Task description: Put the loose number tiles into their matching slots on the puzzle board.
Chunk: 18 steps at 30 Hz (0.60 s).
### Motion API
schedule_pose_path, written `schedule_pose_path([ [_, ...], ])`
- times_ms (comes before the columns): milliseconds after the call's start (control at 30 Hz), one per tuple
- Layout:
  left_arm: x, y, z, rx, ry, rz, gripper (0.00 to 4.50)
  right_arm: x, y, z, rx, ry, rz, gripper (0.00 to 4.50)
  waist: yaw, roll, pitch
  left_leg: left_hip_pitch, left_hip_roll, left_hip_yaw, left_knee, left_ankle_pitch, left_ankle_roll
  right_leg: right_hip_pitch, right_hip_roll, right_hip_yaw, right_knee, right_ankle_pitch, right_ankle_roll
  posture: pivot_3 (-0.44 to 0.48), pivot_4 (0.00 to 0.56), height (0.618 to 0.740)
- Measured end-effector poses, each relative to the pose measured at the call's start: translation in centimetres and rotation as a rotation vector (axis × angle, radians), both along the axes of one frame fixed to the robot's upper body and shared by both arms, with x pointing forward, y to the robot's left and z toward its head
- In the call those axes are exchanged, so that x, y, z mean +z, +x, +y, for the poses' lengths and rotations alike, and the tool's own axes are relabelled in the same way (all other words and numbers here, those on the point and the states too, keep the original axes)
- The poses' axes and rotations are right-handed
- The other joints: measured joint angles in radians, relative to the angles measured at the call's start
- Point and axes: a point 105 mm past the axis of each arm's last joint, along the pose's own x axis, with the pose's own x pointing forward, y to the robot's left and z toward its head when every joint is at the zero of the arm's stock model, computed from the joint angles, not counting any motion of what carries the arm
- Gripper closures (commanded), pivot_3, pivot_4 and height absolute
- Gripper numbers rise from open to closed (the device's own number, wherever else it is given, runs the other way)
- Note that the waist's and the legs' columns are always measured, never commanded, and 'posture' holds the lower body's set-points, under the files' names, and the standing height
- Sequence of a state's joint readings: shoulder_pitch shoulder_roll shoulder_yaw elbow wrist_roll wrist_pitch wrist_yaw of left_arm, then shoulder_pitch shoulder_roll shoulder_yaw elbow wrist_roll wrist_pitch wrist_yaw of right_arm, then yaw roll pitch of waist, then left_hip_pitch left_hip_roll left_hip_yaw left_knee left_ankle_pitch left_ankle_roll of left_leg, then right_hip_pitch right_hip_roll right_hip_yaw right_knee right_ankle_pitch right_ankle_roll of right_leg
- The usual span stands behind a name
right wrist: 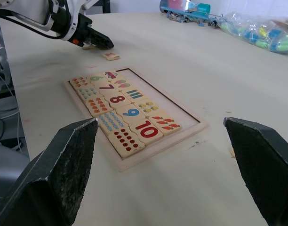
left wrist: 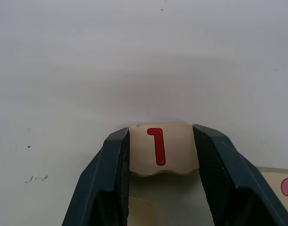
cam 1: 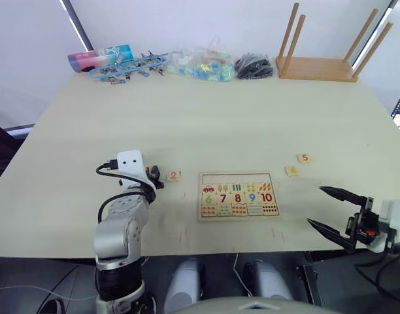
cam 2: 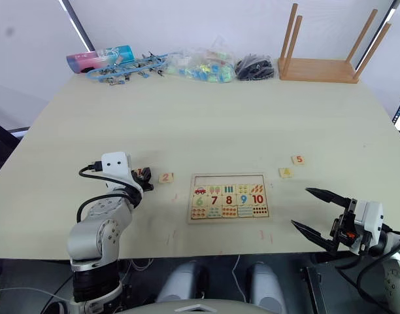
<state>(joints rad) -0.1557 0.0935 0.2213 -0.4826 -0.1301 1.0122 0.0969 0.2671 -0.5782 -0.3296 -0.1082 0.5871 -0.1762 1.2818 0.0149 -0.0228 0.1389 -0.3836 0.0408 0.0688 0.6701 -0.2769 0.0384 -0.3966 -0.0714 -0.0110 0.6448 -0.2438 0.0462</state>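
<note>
Left claw [left wrist: 160, 155] low over the worktop [cam 1: 239, 111], fingers clamped on either side of the number 1 tile [left wrist: 162, 148]; right claw [cam 1: 336, 209] raised off the near edge, fingers spread wide.

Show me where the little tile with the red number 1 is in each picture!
Left eye view: tucked between the left gripper fingers, left of the puzzle board.
Right eye view: the 1 tile at the left gripper, beside the 2 tile.
Left wrist view: centre, pinched between both fingers.
Right wrist view: top left, at the left gripper fingers, beside the 2 tile.
Shared landmark: the 2 tile.
</note>
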Motion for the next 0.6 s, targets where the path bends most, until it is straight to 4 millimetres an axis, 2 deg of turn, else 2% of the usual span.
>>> schedule_pose_path([
  [133,0.0,-0.1,0.0,0.015,0.003,0.006,2.98,0.0,0.0,0.1,0.008,-0.001,-0.002,0.0,0.0,0.0,0.0,0.0,0.0,0.0,0.0,0.0,0.0,0.0,0.0,0.0,0.0,0.0,0.0,0.0,0.15,0.737],
  [167,0.0,-0.1,-0.1,0.014,0.002,0.006,2.48,0.0,0.0,0.1,0.01,-0.001,-0.003,0.0,0.0,0.0,0.0,0.0,0.0,0.0,0.0,0.0,0.0,0.0,0.0,0.0,0.0,0.0,0.0,0.0,0.15,0.737],
  [300,-0.1,0.0,-0.7,-0.031,0.012,0.017,1.07,0.1,0.0,0.2,0.022,-0.002,-0.005,0.0,0.0,0.0,0.0,0.0,0.0,0.0,0.0,0.0,0.0,0.0,0.0,0.0,0.0,0.0,0.0,0.0,0.15,0.737],
  [367,0.0,0.0,-1.0,-0.052,0.007,0.014,0.16,0.0,0.0,0.3,0.028,-0.001,-0.003,0.0,0.0,0.0,0.0,0.0,0.0,0.0,0.0,0.0,0.0,0.0,0.0,0.0,0.0,0.0,0.0,0.0,0.15,0.737],
  [600,0.5,-0.2,-0.2,-0.081,0.022,0.0,0.06,0.0,-0.1,0.4,0.034,-0.001,-0.001,0.0,-0.001,-0.001,0.0,0.0,0.0,0.0,0.0,0.0,0.0,0.0,0.0,0.0,0.0,0.0,0.0,0.0,0.15,0.737],
])
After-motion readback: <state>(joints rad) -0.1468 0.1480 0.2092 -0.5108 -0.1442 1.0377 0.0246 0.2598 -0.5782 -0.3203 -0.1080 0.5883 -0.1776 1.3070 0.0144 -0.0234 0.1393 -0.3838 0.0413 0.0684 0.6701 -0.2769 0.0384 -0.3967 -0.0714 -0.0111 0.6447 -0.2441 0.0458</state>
